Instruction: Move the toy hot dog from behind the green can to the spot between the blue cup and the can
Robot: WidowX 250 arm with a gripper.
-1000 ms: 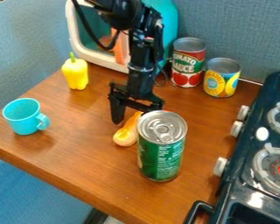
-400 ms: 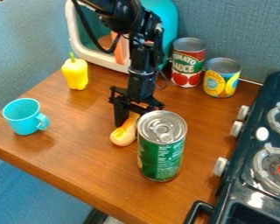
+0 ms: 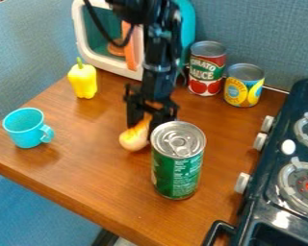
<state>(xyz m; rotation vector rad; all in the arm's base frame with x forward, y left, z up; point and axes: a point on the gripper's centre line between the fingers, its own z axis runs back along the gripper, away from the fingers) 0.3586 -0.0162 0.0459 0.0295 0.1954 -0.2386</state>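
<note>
Toy squash (image 3: 133, 139): neck between my fingers, long axis slanting to the view's lower left.
Gripper (image 3: 144, 124): clasped around the neck.
Green can (image 3: 176, 170): just beside.

Two words were legible.
The red can (image 3: 207, 72) by the far edge of the bench (image 3: 86, 163) read "TOMATO SAUCE"; print on the yellow can (image 3: 244, 87) beside it and the green can (image 3: 177, 174) towards the near edge was too small to make out.
</note>
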